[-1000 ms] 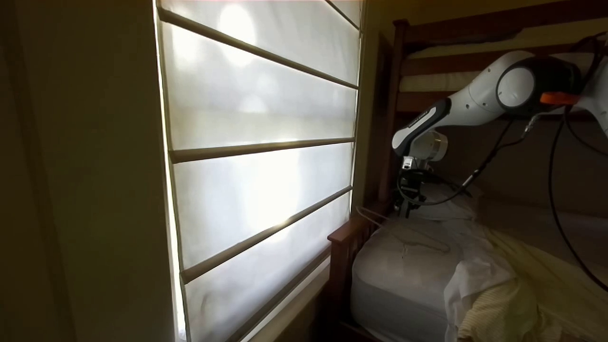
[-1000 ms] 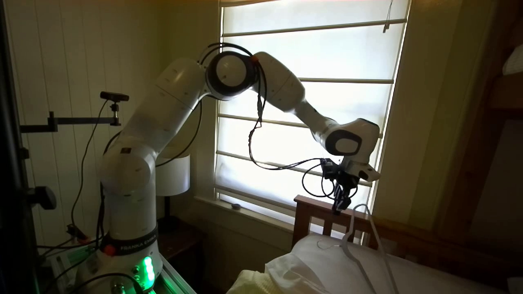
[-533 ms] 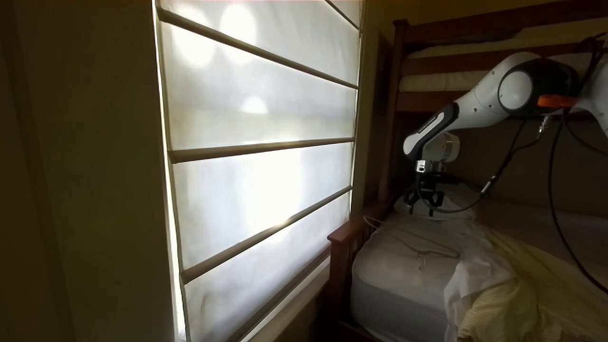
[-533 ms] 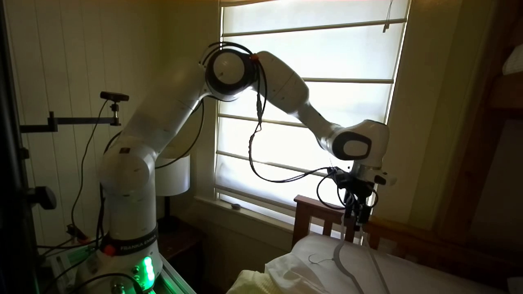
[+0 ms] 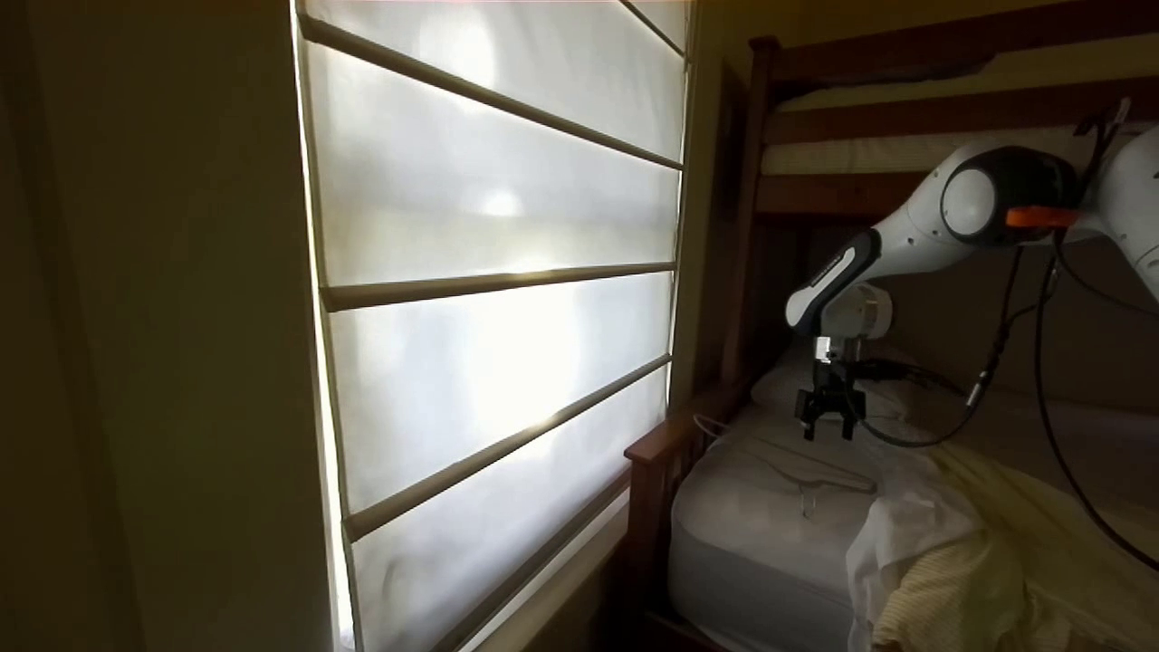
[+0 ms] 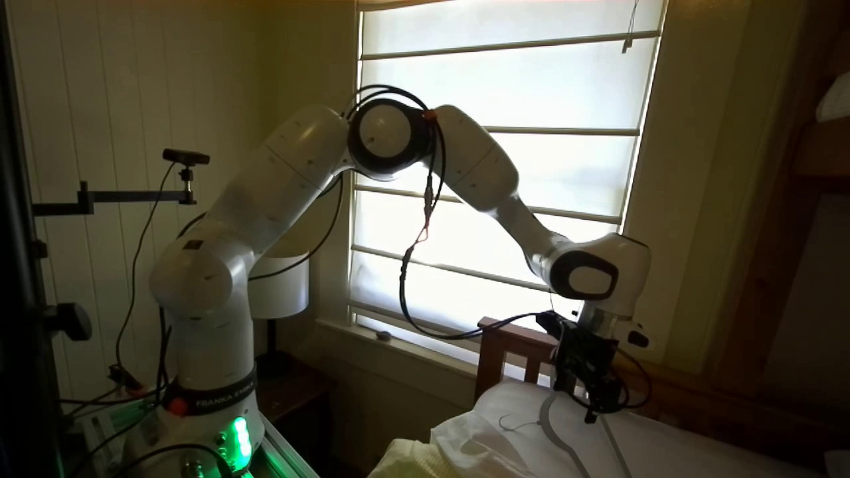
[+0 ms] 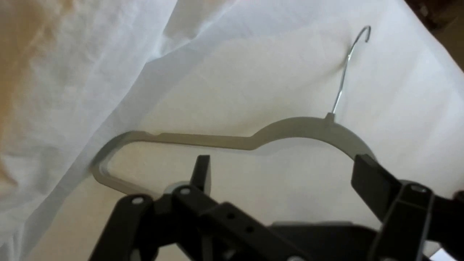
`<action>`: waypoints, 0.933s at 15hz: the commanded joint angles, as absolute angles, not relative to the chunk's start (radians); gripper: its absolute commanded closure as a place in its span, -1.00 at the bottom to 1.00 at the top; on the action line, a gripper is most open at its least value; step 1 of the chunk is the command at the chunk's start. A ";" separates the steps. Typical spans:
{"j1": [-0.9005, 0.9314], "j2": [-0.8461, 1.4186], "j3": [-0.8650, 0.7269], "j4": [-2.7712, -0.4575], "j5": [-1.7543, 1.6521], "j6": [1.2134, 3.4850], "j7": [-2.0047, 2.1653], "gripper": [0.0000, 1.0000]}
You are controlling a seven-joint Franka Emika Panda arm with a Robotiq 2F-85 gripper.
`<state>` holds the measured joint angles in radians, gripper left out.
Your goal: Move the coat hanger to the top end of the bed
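A grey coat hanger with a thin metal hook lies on the white sheet of the bed. In an exterior view the hanger stretches across the mattress, and one end reaches the wooden rail on the window side. My gripper is wide open above it, with nothing held; in the wrist view the right finger covers part of the hanger's curved shoulder. Also in an exterior view, the gripper hides the hanger's upper part, while its lower arms show below.
A wooden bed rail runs beside the window blind. A crumpled white sheet and yellow blanket lie along the mattress. The upper bunk stands over the bed. A lamp is behind the arm base.
The gripper has opened and moved away from the window-side rail, and sits lower. The hanger shifted and settled between one second and half a second ago, and has stayed almost still since.
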<state>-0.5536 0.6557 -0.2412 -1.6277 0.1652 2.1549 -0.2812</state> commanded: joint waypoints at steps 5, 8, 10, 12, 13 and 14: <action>-0.613 0.673 -0.185 -1.621 0.152 2.148 -0.493 -1.00; -0.625 0.671 -0.169 -1.639 0.105 2.187 -0.643 -1.00; -0.644 0.674 -0.157 -1.646 0.096 2.193 -0.751 -1.00; -0.654 0.677 -0.152 -1.658 0.080 2.211 -0.855 -1.00; -0.659 0.682 -0.151 -1.660 0.070 2.219 -0.904 -1.00; -0.662 0.683 -0.151 -1.669 0.059 2.230 -0.954 -1.00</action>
<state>-0.6336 0.6797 -0.1741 -1.6473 0.1041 2.1935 -0.8257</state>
